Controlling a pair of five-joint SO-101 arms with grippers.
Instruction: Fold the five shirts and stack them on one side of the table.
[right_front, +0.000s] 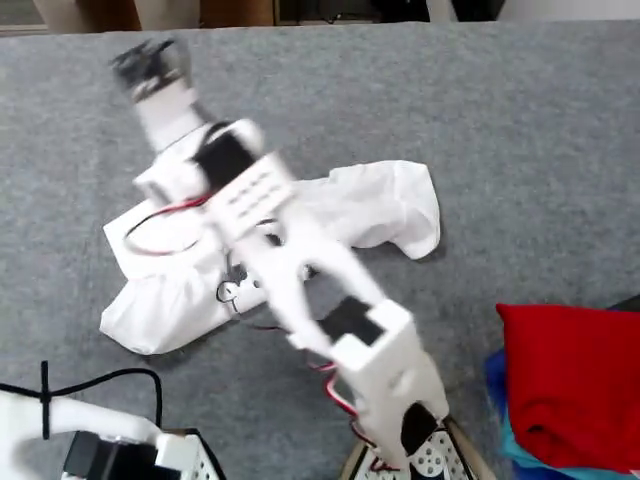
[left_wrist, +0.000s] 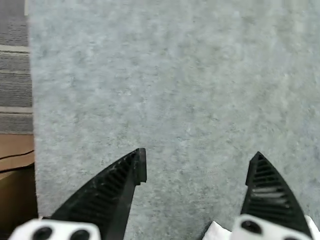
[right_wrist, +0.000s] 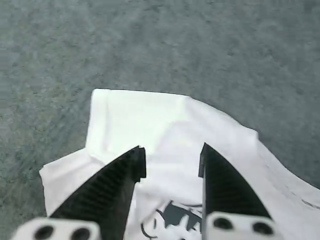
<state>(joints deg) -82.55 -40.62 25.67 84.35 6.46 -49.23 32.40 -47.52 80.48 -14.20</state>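
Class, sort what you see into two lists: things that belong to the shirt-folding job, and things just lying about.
Job: white shirt, rumpled; red shirt, folded, on blue cloth; grey table; left pincer and right pincer, both open.
Not the job: brown wooden panel beyond the far edge; striped floor at the side.

Far right of the table lies open — free passage. An arm spans the white shirt centre-left; a folded stack blocks near right.
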